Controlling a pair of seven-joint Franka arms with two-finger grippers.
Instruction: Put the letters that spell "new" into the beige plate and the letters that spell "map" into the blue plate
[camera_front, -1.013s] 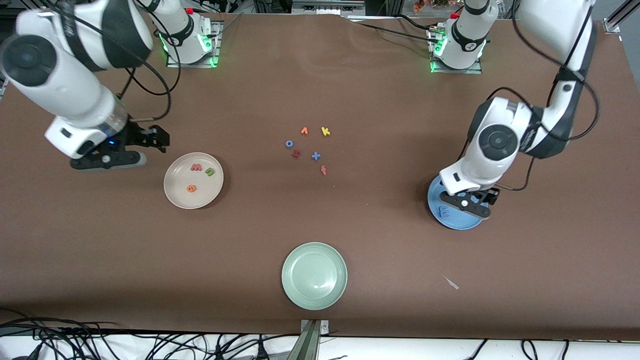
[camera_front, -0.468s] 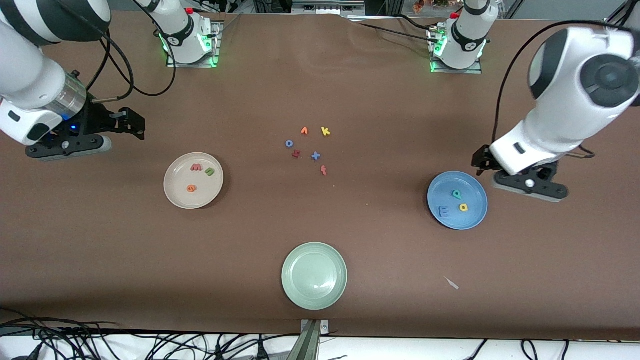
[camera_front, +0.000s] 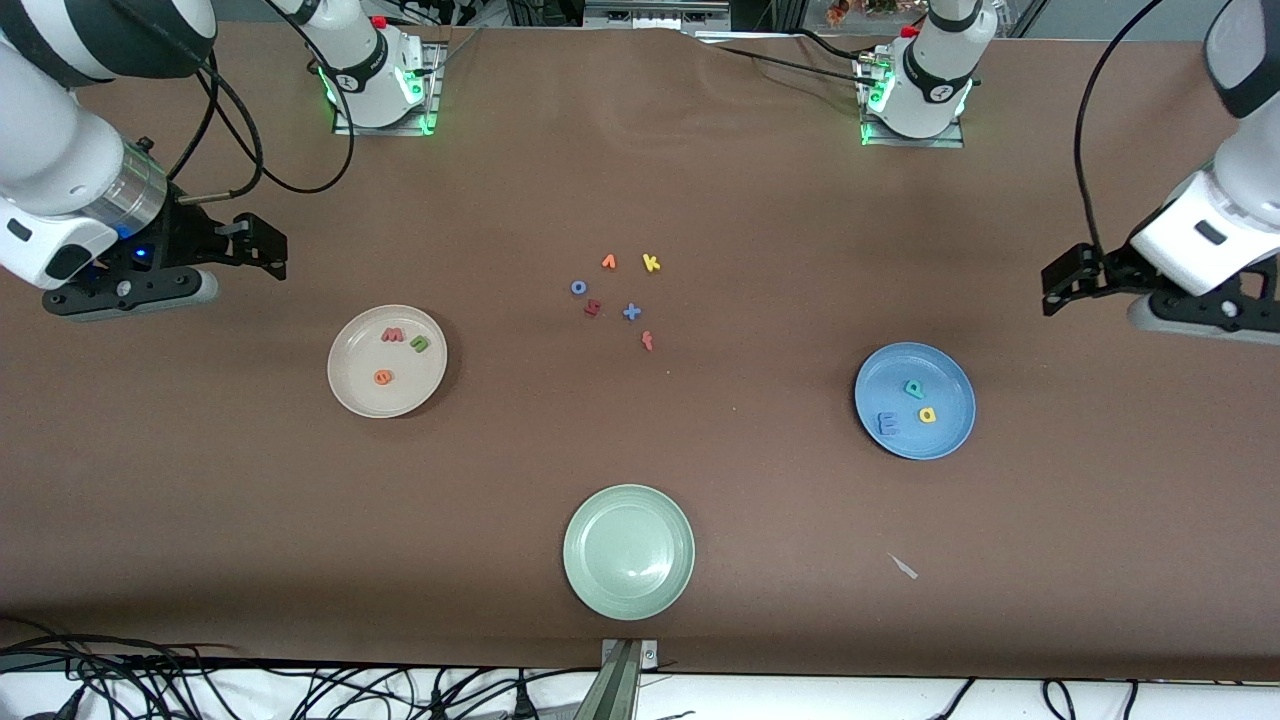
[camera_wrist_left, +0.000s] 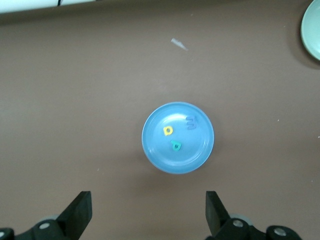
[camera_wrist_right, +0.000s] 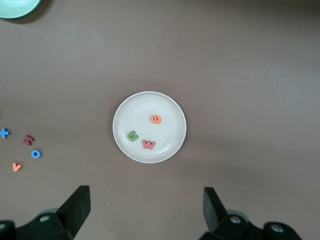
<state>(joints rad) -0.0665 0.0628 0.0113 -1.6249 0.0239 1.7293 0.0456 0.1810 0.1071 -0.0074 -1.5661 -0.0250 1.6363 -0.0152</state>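
Three foam letters are seen in the beige plate (camera_front: 352, 385): the pinkish-red w (camera_front: 392, 336), the green n (camera_front: 420, 345) and the orange e (camera_front: 383, 377), all lying flat and apart from one another. Three more are seen in the blue plate (camera_front: 950, 440): the teal p (camera_front: 914, 389), the yellow a (camera_front: 928, 414) and the blue m (camera_front: 887, 424), also apart from each other. The beige plate is set toward the right arm's end of the tabletop (camera_front: 200, 480), the blue plate toward the left arm's end. A pale green plate (camera_front: 629, 551) is placed between them, nearer to the front camera, with nothing in it. A small cluster of spare letters is left mid-tabletop, farther from the camera than all the plates: a blue o (camera_front: 579, 287), an orange v (camera_front: 609, 262), a yellow k (camera_front: 651, 263), a dark red letter (camera_front: 592, 308), a blue x (camera_front: 632, 312) and an orange-red f (camera_front: 648, 341). A pale scrap (camera_front: 904, 567) is seen on the tabletop nearer the camera than the blue plate. The right hand (camera_front: 262, 246) is held over bare tabletop near the beige plate, fingers spread wide, nothing gripped. The left hand (camera_front: 1064, 280) is held over bare tabletop near the blue plate, likewise spread wide and empty.
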